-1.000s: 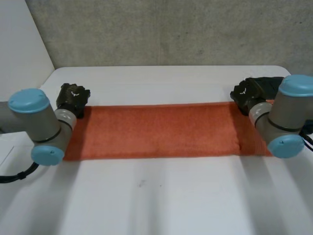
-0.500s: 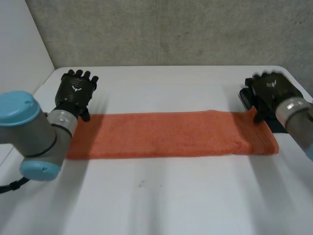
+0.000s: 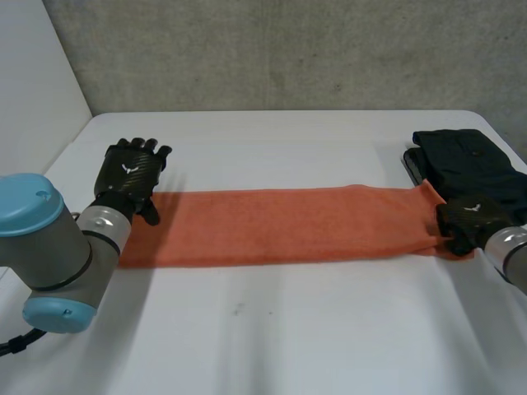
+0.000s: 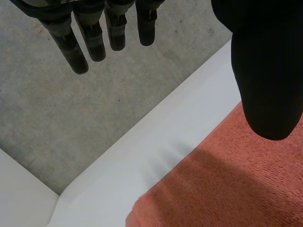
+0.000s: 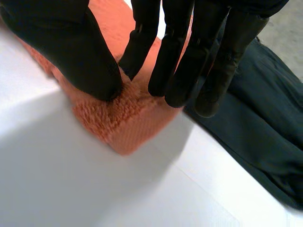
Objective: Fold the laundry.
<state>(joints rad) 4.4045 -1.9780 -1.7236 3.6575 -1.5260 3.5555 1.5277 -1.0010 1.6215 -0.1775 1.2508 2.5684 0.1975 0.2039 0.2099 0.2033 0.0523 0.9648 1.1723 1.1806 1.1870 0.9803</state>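
Note:
A long orange towel point(image 3: 280, 226) lies as a narrow strip across the white table point(image 3: 288, 329). My left hand point(image 3: 125, 175) hovers open over the strip's left end, fingers straight and spread, holding nothing. In the left wrist view the towel point(image 4: 227, 189) lies beneath the thumb point(image 4: 265, 71), apart from it. My right hand point(image 3: 468, 219) is at the strip's right end. There its thumb point(image 5: 71, 52) and fingers point(image 5: 165, 52) pinch a raised corner of the towel point(image 5: 128, 123).
A dark folded garment point(image 3: 469, 160) lies at the back right, just behind the right hand and touching the towel's end; it is beside the fingertips as dark garment point(image 5: 255, 118). A grey concrete wall point(image 3: 272, 49) backs the table.
The left hand has let go, straightened its fingers and lifted off the left end. The right hand came forward and closed on the right end. The towel strip now looks narrower.

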